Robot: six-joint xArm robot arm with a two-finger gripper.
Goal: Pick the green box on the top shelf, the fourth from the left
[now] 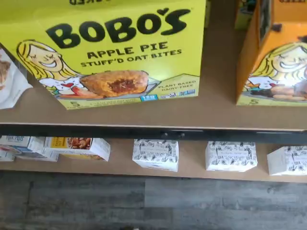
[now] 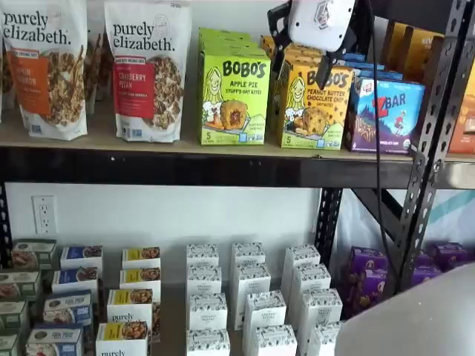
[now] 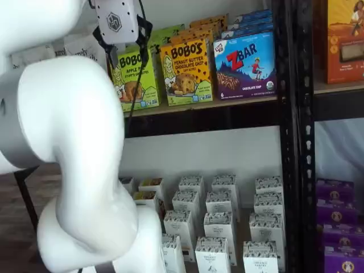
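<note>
Green box (image 2: 234,100) upright on top shelf (image 2: 185,167) — jaws (image 2: 300,68) apart, just right.

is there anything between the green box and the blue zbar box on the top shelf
Yes, one thing: the yellow-orange peanut butter box stands between the green box and the blue ZBar box, clear in both shelf views.

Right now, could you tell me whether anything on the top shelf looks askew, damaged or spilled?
Nothing stands out: the green box, the yellow-orange Bobo's carton and the ZBar carton stand upright on the top shelf, undamaged as far as visible.
</note>
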